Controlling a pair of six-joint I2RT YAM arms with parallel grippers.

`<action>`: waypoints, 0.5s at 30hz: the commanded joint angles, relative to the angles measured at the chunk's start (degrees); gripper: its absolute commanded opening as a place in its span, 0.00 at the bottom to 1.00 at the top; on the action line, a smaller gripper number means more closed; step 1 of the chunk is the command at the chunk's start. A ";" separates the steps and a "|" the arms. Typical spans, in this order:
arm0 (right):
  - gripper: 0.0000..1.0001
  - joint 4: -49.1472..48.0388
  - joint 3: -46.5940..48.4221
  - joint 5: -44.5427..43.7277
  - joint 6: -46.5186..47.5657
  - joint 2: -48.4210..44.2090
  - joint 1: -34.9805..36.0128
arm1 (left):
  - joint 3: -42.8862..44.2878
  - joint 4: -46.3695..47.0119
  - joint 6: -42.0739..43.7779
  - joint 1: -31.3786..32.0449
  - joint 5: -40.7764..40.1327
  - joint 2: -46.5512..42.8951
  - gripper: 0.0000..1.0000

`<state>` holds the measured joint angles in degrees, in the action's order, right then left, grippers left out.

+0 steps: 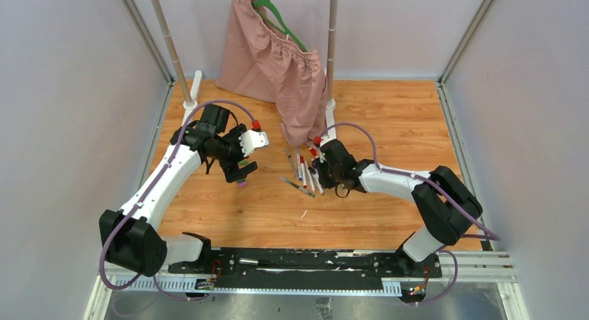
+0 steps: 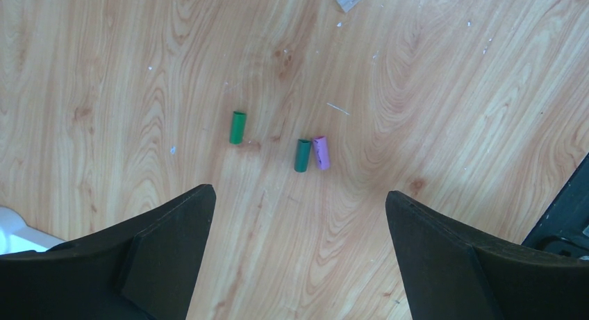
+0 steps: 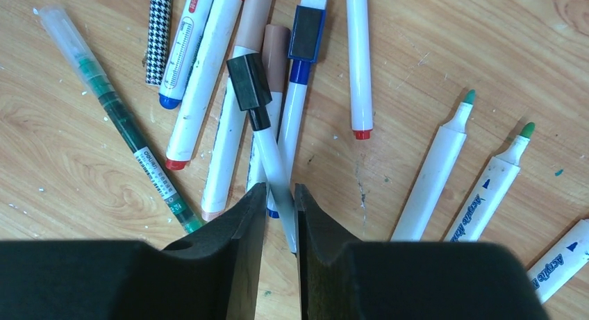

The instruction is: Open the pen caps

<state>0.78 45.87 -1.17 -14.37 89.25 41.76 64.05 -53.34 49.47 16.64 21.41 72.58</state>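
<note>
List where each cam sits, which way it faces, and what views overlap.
Top external: above, behind bases, looking down on the table; both arms show.
Left wrist: faces down at loose caps; open left gripper frames it.
Right wrist: faces down at pen pile; right gripper closing on black-capped pen.
Shared: top and right wrist both show that pile.

Left arm (image 1: 156, 184), right arm (image 1: 397, 181): white links, black joints, purple cables; claw fingers (image 2: 167, 243) black, wedge-shaped.

You're in a robot lab cell: left arm (image 1: 161, 181) and right arm (image 1: 396, 181) bolted to a rail (image 1: 305, 263) at 6 o'clock, wood bench (image 1: 389, 125) boxed by white panels (image 1: 62, 91) and metal posts (image 1: 467, 35).
</note>
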 commanded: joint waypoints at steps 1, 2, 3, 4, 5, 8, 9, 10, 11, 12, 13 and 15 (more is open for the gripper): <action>0.25 1.22 -1.13 -0.35 -0.18 1.27 -0.54 | -0.25 -0.71 0.45 0.46 0.39 -1.03 0.99; 0.24 1.24 -1.13 -0.39 -0.14 1.45 -0.60 | -0.29 -0.67 0.37 0.48 0.39 -1.03 0.99; 0.23 1.17 -1.13 -0.40 -0.08 1.59 -0.62 | -0.30 -0.73 0.36 0.48 0.46 -1.01 0.99; 0.22 1.12 -1.14 -0.24 -0.05 1.69 -0.55 | -0.32 -0.70 0.36 0.45 0.47 -1.02 0.99; 0.22 1.11 -1.22 0.05 -0.07 1.71 -0.54 | -0.37 -0.71 0.40 0.49 0.45 -1.10 0.99; 0.15 1.06 -1.45 0.12 -0.07 0.98 -0.58 | -0.37 -0.71 0.38 0.49 0.48 -1.07 0.99; 0.13 1.02 -1.42 0.17 -0.17 0.41 -0.55 | -0.27 -0.86 0.41 0.49 0.51 -1.05 0.99; 0.10 1.16 -1.36 0.28 -0.19 -0.27 -0.55 | -0.20 -1.15 0.60 0.49 0.89 -1.06 0.98; 0.08 1.35 -1.34 0.29 -0.33 -1.18 -0.60 | -0.08 -1.46 0.62 0.49 1.08 -1.05 0.98; 0.05 1.60 -1.09 0.29 -0.52 -2.06 -0.55 | -0.07 -1.62 0.62 0.57 1.36 -1.09 0.98; 0.04 1.95 -0.82 0.29 -0.65 -3.05 -0.54 | 0.05 -1.67 0.62 0.58 1.49 -1.23 0.98; 0.02 3.00 0.02 2.01 -0.99 -4.87 -0.54 | -0.02 -1.72 1.10 0.73 1.84 -1.62 0.97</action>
<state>1.50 45.56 -1.08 -14.52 88.75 41.74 64.05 -53.69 49.50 16.71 21.61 72.58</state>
